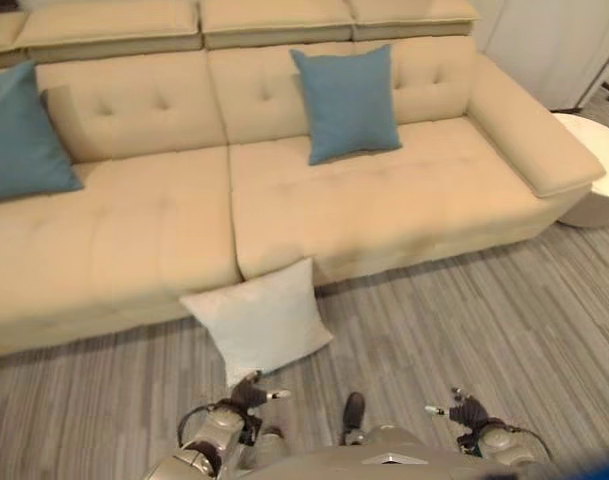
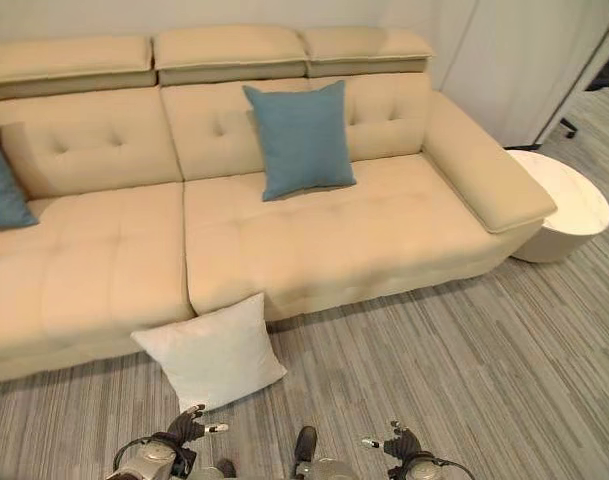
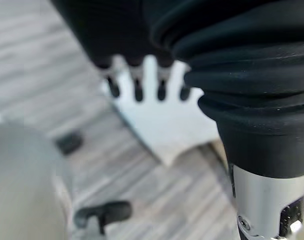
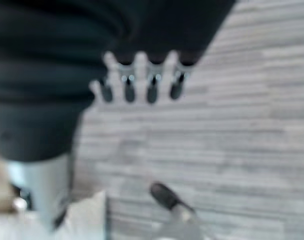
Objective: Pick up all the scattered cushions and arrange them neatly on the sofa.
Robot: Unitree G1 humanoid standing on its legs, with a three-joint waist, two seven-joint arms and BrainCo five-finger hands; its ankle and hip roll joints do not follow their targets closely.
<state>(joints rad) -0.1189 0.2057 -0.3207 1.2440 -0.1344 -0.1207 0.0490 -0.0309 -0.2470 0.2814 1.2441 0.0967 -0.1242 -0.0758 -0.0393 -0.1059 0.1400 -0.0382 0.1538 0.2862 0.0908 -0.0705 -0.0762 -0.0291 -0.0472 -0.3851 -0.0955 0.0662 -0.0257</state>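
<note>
While one blue cushion (image 1: 19, 135) leans at the sofa's (image 1: 164, 230) left end and another (image 1: 347, 103) mid-back, a white cushion (image 1: 259, 320) lies on the floor (image 1: 464, 310). Left hand (image 1: 252, 395) and right hand (image 1: 464, 408) hover empty, fingers (image 3: 137, 90) relaxed. A round table (image 2: 564, 205) stands right.

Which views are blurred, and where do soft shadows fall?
Left wrist view: the near dark ribbed cover is sharp, while the square white cushion beyond the left hand is soft. Right wrist view: the right hand and grey striped floor are hazy. Left eye view: even light, faint shadow under the beige sofa.
</note>
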